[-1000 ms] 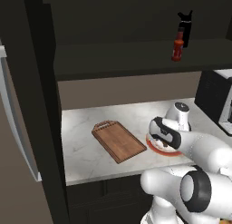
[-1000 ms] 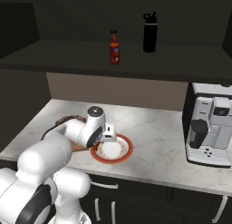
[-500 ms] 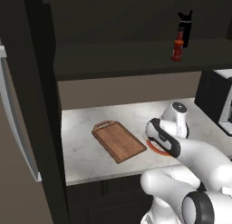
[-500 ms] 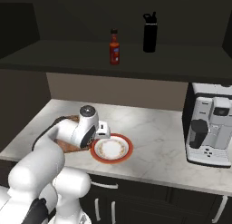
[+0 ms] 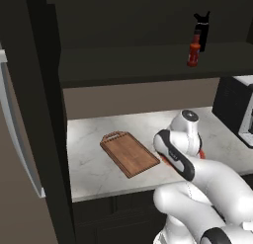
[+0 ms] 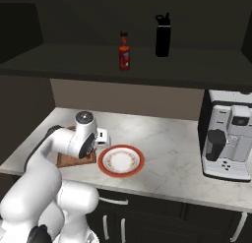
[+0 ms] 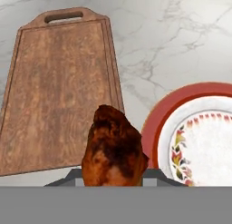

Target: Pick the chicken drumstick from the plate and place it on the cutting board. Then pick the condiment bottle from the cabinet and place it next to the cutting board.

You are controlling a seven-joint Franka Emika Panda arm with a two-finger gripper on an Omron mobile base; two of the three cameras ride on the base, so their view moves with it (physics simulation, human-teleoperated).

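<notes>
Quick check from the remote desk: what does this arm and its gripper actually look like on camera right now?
The arm is made of smooth, rounded glossy white segments with dark grey to black bands at the joints, and a round grey cap tops the wrist. No loose cables or lettering can be made out. The gripper shows little beyond dark grey finger bases.

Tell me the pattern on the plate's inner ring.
On the plate: small red and yellow-green floral motifs on white, clearest in the hand view.

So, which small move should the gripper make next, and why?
Probably carry the chicken drumstick a little further over the cutting board, then lower it. The gripper is shut on it, the plate is bare, and the meat hangs near the board's edge beside the plate.
</notes>
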